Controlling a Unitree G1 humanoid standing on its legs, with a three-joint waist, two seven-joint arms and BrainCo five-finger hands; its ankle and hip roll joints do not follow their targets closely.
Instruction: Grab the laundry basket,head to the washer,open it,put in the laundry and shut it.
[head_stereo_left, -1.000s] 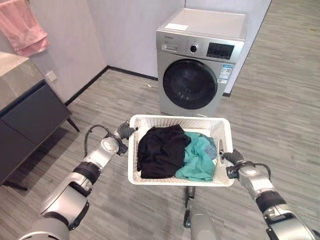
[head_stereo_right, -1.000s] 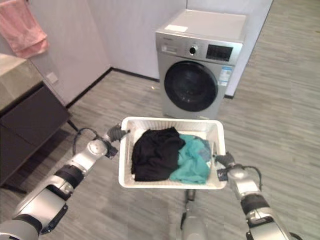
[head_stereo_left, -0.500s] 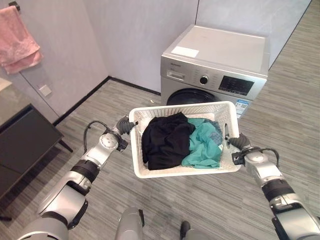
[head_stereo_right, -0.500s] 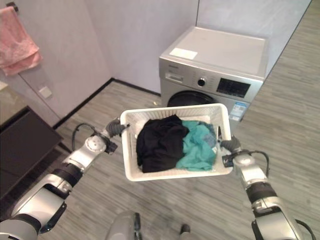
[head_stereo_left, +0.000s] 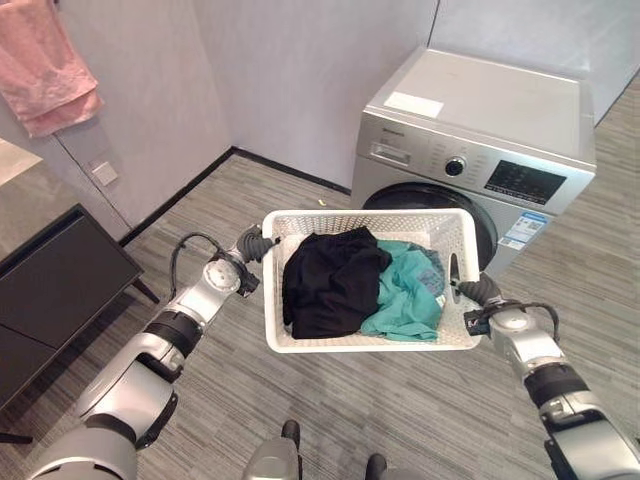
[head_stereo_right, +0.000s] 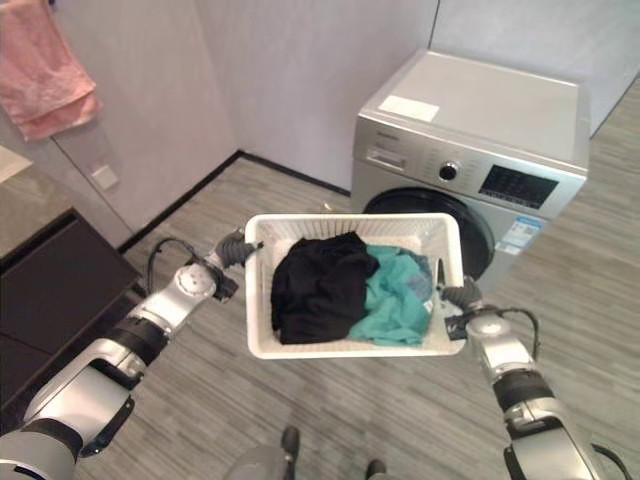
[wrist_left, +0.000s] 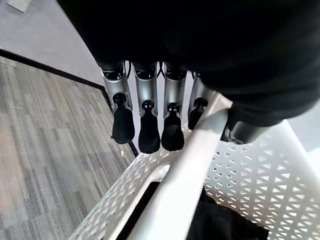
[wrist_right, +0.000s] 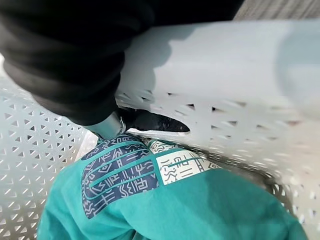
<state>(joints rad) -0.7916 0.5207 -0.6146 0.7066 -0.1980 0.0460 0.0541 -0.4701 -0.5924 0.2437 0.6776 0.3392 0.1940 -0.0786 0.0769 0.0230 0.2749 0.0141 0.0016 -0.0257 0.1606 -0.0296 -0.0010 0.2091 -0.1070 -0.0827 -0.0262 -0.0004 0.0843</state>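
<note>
I hold a white perforated laundry basket (head_stereo_left: 370, 343) at chest height between both hands. In it lie a black garment (head_stereo_left: 325, 280) and a teal garment (head_stereo_left: 405, 295). My left hand (head_stereo_left: 250, 244) is shut on the basket's left rim (wrist_left: 185, 180), fingers (wrist_left: 150, 130) outside and the thumb inside. My right hand (head_stereo_left: 478, 292) is shut on the right side, one dark fingertip (wrist_right: 155, 121) hooked through the handle slot above the teal garment (wrist_right: 175, 210). The silver washer (head_stereo_left: 480, 140) stands just beyond the basket, its round dark door (head_stereo_left: 420, 196) shut and partly hidden by the basket.
A dark cabinet (head_stereo_left: 60, 290) stands along the left wall, with a pink towel (head_stereo_left: 45, 65) hanging above it and a wall socket (head_stereo_left: 103, 173) nearby. Grey plank floor (head_stereo_left: 250, 190) runs between the cabinet and the washer.
The whole picture has shifted: the washer is nearer and further right, and its door is now partly behind the basket. Both hands keep the same hold on the basket.
</note>
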